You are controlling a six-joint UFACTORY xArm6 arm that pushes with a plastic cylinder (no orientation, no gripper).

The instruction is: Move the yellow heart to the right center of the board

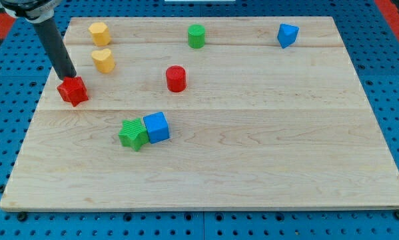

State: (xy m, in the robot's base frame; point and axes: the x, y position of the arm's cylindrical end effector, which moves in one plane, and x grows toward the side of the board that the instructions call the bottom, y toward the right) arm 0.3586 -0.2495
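Note:
The yellow heart (103,60) lies near the view's upper left of the wooden board (252,153). My tip (70,77) is at the left, just above and touching or nearly touching the red star-like block (73,91). The tip is left of and a little below the yellow heart, a short gap apart. A second yellow block (99,32), roughly hexagonal, sits above the heart.
A red cylinder (176,78) stands right of the heart. A green cylinder (196,36) and a blue block (287,35) are along the top. A green star block (132,134) touches a blue cube (156,127) at lower centre-left.

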